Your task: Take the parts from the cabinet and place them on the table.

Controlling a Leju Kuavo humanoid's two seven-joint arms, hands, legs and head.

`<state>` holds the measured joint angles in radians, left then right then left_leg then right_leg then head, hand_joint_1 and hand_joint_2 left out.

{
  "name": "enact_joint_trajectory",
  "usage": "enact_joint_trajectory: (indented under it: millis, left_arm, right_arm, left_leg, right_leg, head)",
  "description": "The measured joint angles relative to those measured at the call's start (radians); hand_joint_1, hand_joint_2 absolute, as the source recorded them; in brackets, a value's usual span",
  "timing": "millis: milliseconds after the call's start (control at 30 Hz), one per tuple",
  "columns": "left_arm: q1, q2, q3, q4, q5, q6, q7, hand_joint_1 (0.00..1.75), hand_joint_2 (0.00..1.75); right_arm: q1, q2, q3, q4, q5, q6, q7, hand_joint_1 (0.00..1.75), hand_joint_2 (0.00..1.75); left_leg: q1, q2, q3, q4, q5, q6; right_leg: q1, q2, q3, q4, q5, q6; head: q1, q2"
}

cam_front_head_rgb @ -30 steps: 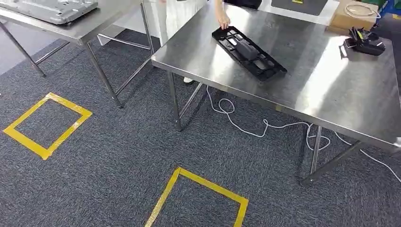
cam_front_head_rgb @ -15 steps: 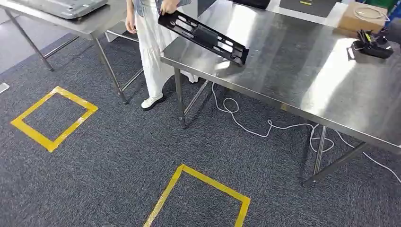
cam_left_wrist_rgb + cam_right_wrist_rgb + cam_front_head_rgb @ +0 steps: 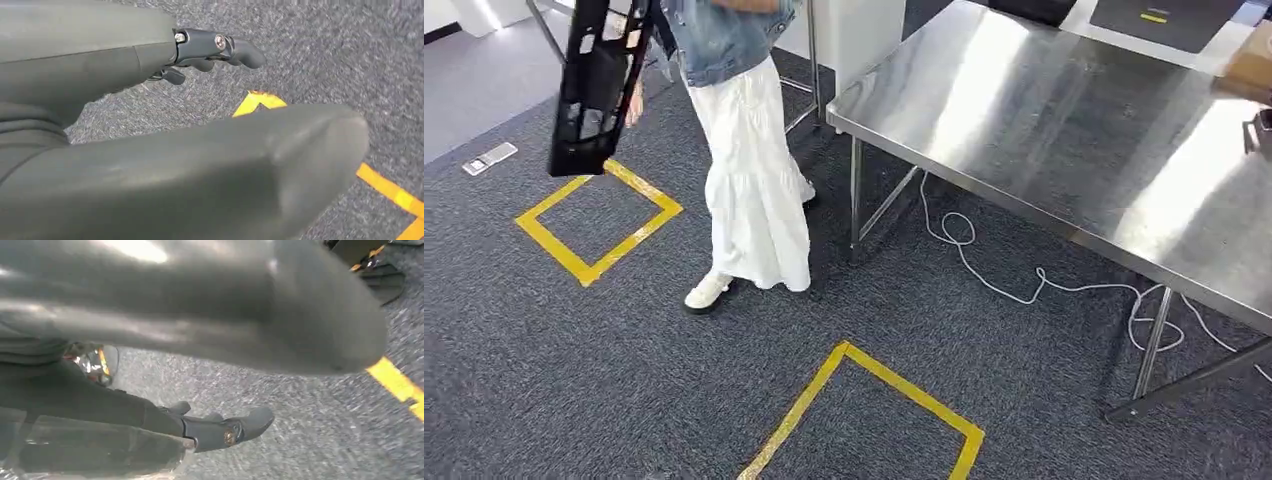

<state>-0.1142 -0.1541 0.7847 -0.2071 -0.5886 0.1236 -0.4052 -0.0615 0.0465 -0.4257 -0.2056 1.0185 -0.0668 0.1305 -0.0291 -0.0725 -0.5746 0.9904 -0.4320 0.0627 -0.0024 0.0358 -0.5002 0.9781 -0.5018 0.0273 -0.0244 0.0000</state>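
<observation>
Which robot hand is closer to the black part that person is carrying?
Left, most likely. The black part hangs at the person's side, off to the robot's left. The left hand and the right hand both hang low over the carpet, far from it.

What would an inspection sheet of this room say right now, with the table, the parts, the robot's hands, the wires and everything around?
Surface: steel table, its near part bare and shiny.
Job's things: black slotted part, carried off the table by a person, hanging upright at their side.
Clutter: cardboard box at the table's far right edge; small grey object on the floor.
Hands: left hand holds nothing, fingers apart over the carpet; right hand also holds nothing.
Cables: white cable looping on the carpet under the table.
Surroundings: grey carpet, yellow tape squares.
</observation>
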Motion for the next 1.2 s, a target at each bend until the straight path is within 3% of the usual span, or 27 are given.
enact_joint_trajectory:
  millis: [67, 100, 133, 167, 233, 267, 300, 333, 400, 433, 467, 500, 600, 633, 667, 700, 767, 800, 833, 900, 933, 967, 1000, 1100, 1133, 1167, 1200]
  left_arm:
    - [0.003, 0.000, 0.000, 0.000, -0.001, -0.002, 0.006, 0.00, 0.00]
    - [0.003, 0.005, 0.000, 0.000, -0.001, -0.002, 0.009, 0.00, 0.00]
    - [0.004, 0.005, 0.000, 0.000, -0.001, -0.001, 0.011, 0.00, 0.00]
    - [0.003, 0.004, 0.000, 0.000, -0.001, -0.001, 0.013, 0.00, 0.00]
    - [0.002, 0.004, 0.000, 0.000, -0.001, -0.006, 0.015, 0.00, 0.00]
    - [0.002, 0.004, 0.000, 0.000, -0.001, -0.007, 0.015, 0.00, 0.00]
    - [0.004, 0.004, 0.000, 0.000, -0.001, -0.008, 0.016, 0.00, 0.00]
    - [0.005, 0.004, 0.000, 0.000, -0.001, -0.009, 0.018, 0.00, 0.00]
    - [0.005, 0.005, 0.000, 0.000, -0.001, -0.010, 0.020, 0.00, 0.00]
    - [0.003, 0.005, 0.000, 0.000, -0.001, -0.010, 0.023, 0.00, 0.00]
    - [-0.001, 0.001, 0.000, 0.000, -0.001, -0.013, 0.025, 0.00, 0.00]
    - [-0.002, 0.002, 0.000, 0.000, -0.001, -0.013, 0.026, 0.00, 0.00]
    - [-0.002, 0.004, 0.000, 0.000, -0.002, -0.013, 0.031, 0.00, 0.00]
    - [-0.001, 0.002, 0.000, 0.000, -0.003, -0.013, 0.032, 0.00, 0.00]
    - [-0.003, 0.003, 0.000, 0.000, -0.004, -0.016, 0.032, 0.00, 0.00]
    - [-0.005, 0.003, 0.000, 0.000, -0.005, -0.018, 0.034, 0.00, 0.00]
    - [-0.005, 0.002, 0.000, 0.000, -0.008, -0.021, 0.035, 0.00, 0.00]
    - [-0.004, 0.002, 0.000, 0.000, -0.008, -0.022, 0.036, 0.00, 0.00]
    - [-0.003, 0.001, 0.000, 0.001, -0.008, -0.022, 0.038, 0.00, 0.00]
    - [-0.001, 0.000, 0.000, 0.001, -0.008, -0.022, 0.039, 0.00, 0.00]
    - [-0.002, 0.000, 0.000, 0.001, -0.008, -0.022, 0.039, 0.00, 0.00]
    - [-0.002, -0.001, 0.000, 0.001, -0.008, -0.023, 0.039, 0.00, 0.00]
    - [-0.004, -0.002, 0.000, 0.001, -0.008, -0.025, 0.039, 0.00, 0.00]
    - [0.001, 0.000, 0.000, 0.001, -0.013, -0.031, 0.042, 0.00, 0.00]
    - [0.001, 0.003, 0.000, 0.001, -0.018, -0.034, 0.044, 0.00, 0.00]
    - [0.001, 0.002, 0.000, 0.001, -0.021, -0.038, 0.045, 0.00, 0.00]
    - [-0.002, 0.002, 0.000, 0.001, -0.021, -0.041, 0.047, 0.00, 0.00]
  right_arm:
    - [-0.001, 0.003, 0.003, 0.000, 0.007, 0.004, 0.000, 0.00, 0.00]
    - [-0.001, 0.010, 0.005, 0.000, 0.012, 0.005, 0.000, 0.00, 0.00]
    - [-0.002, 0.010, 0.008, 0.000, 0.014, 0.006, -0.001, 0.00, 0.00]
    - [-0.001, 0.013, 0.012, 0.000, 0.017, 0.007, -0.001, 0.00, 0.00]
    - [0.003, 0.015, 0.016, 0.001, 0.020, 0.013, -0.001, 0.00, 0.00]
    - [0.005, 0.015, 0.018, 0.001, 0.021, 0.015, -0.001, 0.00, 0.00]
    - [0.005, 0.016, 0.019, 0.001, 0.024, 0.016, -0.001, 0.00, 0.00]
    - [0.005, 0.017, 0.021, 0.002, 0.026, 0.018, -0.001, 0.00, 0.00]
    - [0.003, 0.020, 0.024, 0.002, 0.030, 0.021, -0.001, 0.00, 0.00]
    - [0.002, 0.020, 0.025, 0.002, 0.031, 0.022, -0.002, 0.00, 0.00]
    - [0.002, 0.017, 0.026, 0.002, 0.032, 0.024, -0.002, 0.00, 0.00]
    - [0.001, 0.019, 0.026, 0.002, 0.032, 0.025, -0.002, 0.00, 0.00]
    - [-0.002, 0.019, 0.028, 0.002, 0.040, 0.031, -0.002, 0.00, 0.00]
    - [-0.002, 0.019, 0.031, 0.002, 0.042, 0.032, -0.002, 0.00, 0.00]
    - [-0.001, 0.019, 0.032, 0.002, 0.044, 0.033, -0.003, 0.00, 0.00]
    - [0.000, 0.022, 0.034, 0.002, 0.045, 0.034, -0.005, 0.00, 0.00]
    - [0.002, 0.023, 0.038, 0.003, 0.047, 0.036, -0.006, 0.00, 0.00]
    - [0.004, 0.022, 0.040, 0.003, 0.047, 0.036, -0.006, 0.00, 0.00]
    - [0.006, 0.021, 0.041, 0.003, 0.047, 0.036, -0.006, 0.00, 0.00]
    - [0.004, 0.021, 0.042, 0.003, 0.048, 0.036, -0.006, 0.00, 0.00]
    - [0.003, 0.021, 0.043, 0.003, 0.049, 0.036, -0.006, 0.00, 0.00]
    - [0.004, 0.018, 0.043, 0.003, 0.049, 0.036, -0.006, 0.00, 0.00]
    - [0.003, 0.019, 0.043, 0.003, 0.050, 0.038, -0.007, 0.00, 0.00]
    - [0.000, 0.022, 0.046, 0.004, 0.060, 0.052, -0.008, 0.00, 0.00]
    - [-0.001, 0.025, 0.049, 0.004, 0.066, 0.055, -0.008, 0.00, 0.00]
    - [-0.001, 0.024, 0.051, 0.004, 0.068, 0.057, -0.008, 0.00, 0.00]
    - [0.000, 0.027, 0.052, 0.004, 0.070, 0.058, -0.008, 0.00, 0.00]
  left_leg:
    - [0.003, -0.010, -0.003, -0.002, 0.006, -0.009]
    - [0.000, -0.013, -0.010, 0.006, 0.003, -0.012]
    - [0.003, 0.017, -0.019, 0.025, -0.017, -0.020]
    - [0.009, 0.044, -0.041, 0.082, -0.064, -0.031]
    - [0.024, 0.058, -0.114, 0.247, -0.148, -0.050]
    - [0.032, 0.059, -0.144, 0.312, -0.169, -0.058]
    - [0.040, 0.063, -0.151, 0.327, -0.164, -0.065]
    - [0.050, 0.069, -0.129, 0.288, -0.134, -0.072]
    - [0.062, 0.092, -0.034, 0.115, -0.052, -0.083]
    - [0.066, 0.132, 0.014, 0.028, -0.031, -0.089]
    - [0.055, 0.136, 0.016, 0.022, -0.041, -0.085]
    - [0.054, 0.120, 0.011, 0.022, -0.040, -0.071]
    - [0.038, 0.095, 0.004, 0.013, -0.030, -0.042]
    - [0.044, 0.088, 0.009, 0.006, -0.021, -0.030]
    - [0.043, 0.081, 0.004, 0.006, -0.017, -0.019]
    - [0.042, 0.072, -0.001, 0.006, -0.014, -0.012]
    - [0.036, 0.047, -0.009, 0.007, -0.010, -0.007]
    - [0.033, 0.035, -0.010, 0.007, -0.009, -0.004]
    - [0.031, 0.022, -0.011, 0.007, -0.008, -0.004]
    - [0.028, -0.004, -0.010, 0.007, -0.004, -0.007]
    - [0.027, -0.017, -0.010, 0.007, -0.002, -0.009]
    - [0.020, -0.026, -0.013, 0.011, 0.000, -0.013]
    - [0.018, -0.033, -0.015, 0.011, 0.000, -0.015]
    - [0.022, -0.059, -0.024, 0.008, 0.007, -0.033]
    - [0.026, -0.031, -0.030, 0.027, -0.003, -0.034]
    - [0.022, 0.021, -0.045, 0.061, -0.034, -0.038]
    - [0.026, 0.046, -0.074, 0.122, -0.075, -0.044]
  right_leg:
    - [0.004, -0.010, 0.000, 0.000, 0.004, -0.007]
    - [-0.022, -0.022, 0.011, -0.008, 0.013, -0.018]
    - [-0.020, -0.030, 0.009, -0.010, 0.016, -0.021]
    - [-0.020, -0.037, 0.008, -0.010, 0.019, -0.032]
    - [-0.019, -0.058, 0.005, -0.009, 0.019, -0.031]
    - [-0.019, -0.070, 0.003, -0.009, 0.018, -0.031]
    - [-0.020, -0.079, 0.002, -0.009, 0.018, -0.030]
    - [-0.023, -0.089, 0.003, -0.008, 0.018, -0.030]
    - [-0.031, -0.104, 0.004, -0.002, 0.013, -0.022]
    - [-0.028, -0.111, 0.006, 0.003, 0.008, -0.014]
    - [-0.015, -0.116, 0.000, 0.006, 0.004, -0.004]
    - [-0.016, -0.120, -0.001, 0.006, 0.004, 0.003]
    - [-0.010, -0.144, 0.012, -0.002, 0.009, 0.031]
    - [-0.021, -0.121, -0.001, 0.013, -0.005, 0.032]
    - [-0.021, -0.084, -0.018, 0.055, -0.035, 0.023]
    - [-0.021, -0.059, -0.055, 0.135, -0.075, 0.015]
    - [-0.021, -0.043, -0.145, 0.316, -0.141, 0.010]
    - [-0.017, -0.040, -0.162, 0.346, -0.143, 0.016]
    - [-0.016, -0.038, -0.153, 0.325, -0.127, 0.023]
    - [-0.013, -0.028, -0.073, 0.162, -0.055, 0.037]
    - [-0.012, 0.003, -0.021, 0.058, -0.018, 0.036]
    - [-0.010, 0.037, -0.006, 0.009, -0.010, 0.028]
    - [-0.009, 0.021, -0.008, 0.005, -0.003, 0.016]
    - [-0.005, -0.002, 0.002, 0.005, 0.003, -0.004]
    - [-0.027, -0.017, 0.005, -0.004, 0.011, -0.014]
    - [-0.024, -0.026, 0.005, -0.005, 0.013, -0.027]
    - [-0.021, -0.037, 0.005, -0.005, 0.013, -0.031]
  head:
    - [0.000, 0.000]
    - [0.001, 0.000]
    - [0.000, 0.000]
    - [-0.008, 0.000]
    - [-0.008, 0.000]
    - [-0.009, 0.000]
    - [-0.008, 0.000]
    - [-0.009, 0.000]
    - [-0.009, 0.000]
    - [-0.010, 0.000]
    - [-0.010, 0.000]
    - [-0.003, 0.000]
    - [-0.004, 0.000]
    - [-0.004, 0.000]
    - [0.002, 0.000]
    - [0.007, 0.000]
    - [0.009, 0.000]
    - [0.008, 0.000]
    - [0.008, 0.000]
    - [0.007, 0.000]
    - [0.009, 0.000]
    - [0.009, 0.000]
    - [0.009, 0.000]
    - [0.008, 0.000]
    - [0.008, 0.000]
    - [0.006, 0.000]
    - [0.002, 0.000]
